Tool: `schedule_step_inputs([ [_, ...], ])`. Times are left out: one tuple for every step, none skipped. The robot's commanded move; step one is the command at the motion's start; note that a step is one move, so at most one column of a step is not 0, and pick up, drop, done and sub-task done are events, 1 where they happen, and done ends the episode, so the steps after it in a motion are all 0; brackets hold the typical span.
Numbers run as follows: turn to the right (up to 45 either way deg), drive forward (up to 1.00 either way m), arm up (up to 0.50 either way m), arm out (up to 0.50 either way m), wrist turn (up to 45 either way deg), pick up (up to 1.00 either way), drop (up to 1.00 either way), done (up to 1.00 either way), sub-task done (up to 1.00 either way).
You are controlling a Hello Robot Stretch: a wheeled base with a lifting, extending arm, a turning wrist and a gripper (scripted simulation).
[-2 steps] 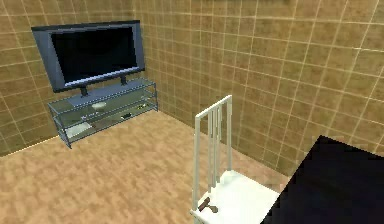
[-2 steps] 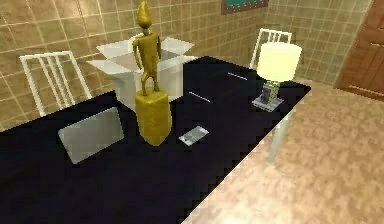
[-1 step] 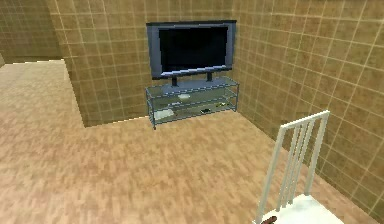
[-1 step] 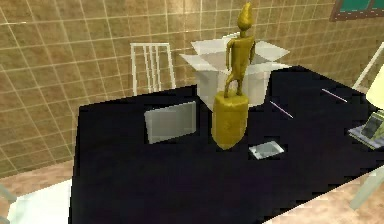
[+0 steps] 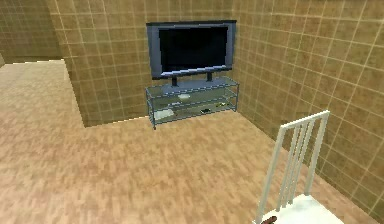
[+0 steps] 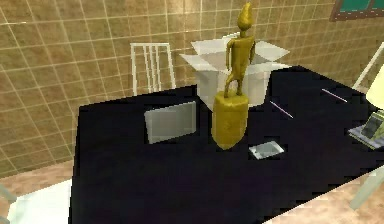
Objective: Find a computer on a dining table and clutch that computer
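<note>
A: What does the forward view hold?

B: A black flat-screen television in a grey frame (image 5: 190, 50) stands on a low glass-shelved stand (image 5: 192, 100) against the tan tiled wall (image 5: 300, 70). A white slatted wooden chair (image 5: 300, 160) is at the lower right, on the brown wood-patterned floor (image 5: 110, 170).

A: And the arm side view?

B: A black dining table (image 6: 130, 180) carries the grey flat-panelled computer (image 6: 170, 123), which stands up near the table's middle. Just right of it in the picture rises a tall golden figure statue on a rounded base (image 6: 233, 100). Behind the statue sits a white open cardboard box (image 6: 205, 68). A small flat grey thing (image 6: 266, 150) lies by the statue's base, and a white slat-backed chair (image 6: 152, 65) stands at the table's far edge.

A: The gripper's state?

B: I cannot tell
</note>
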Motion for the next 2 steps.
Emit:
schedule_step_inputs([
  [0.0, 0.0, 0.38, 0.0, 0.0, 0.0, 0.0, 0.0, 0.0],
  [0.0, 0.0, 0.0, 0.5, 0.0, 0.0, 0.0, 0.0, 0.0],
])
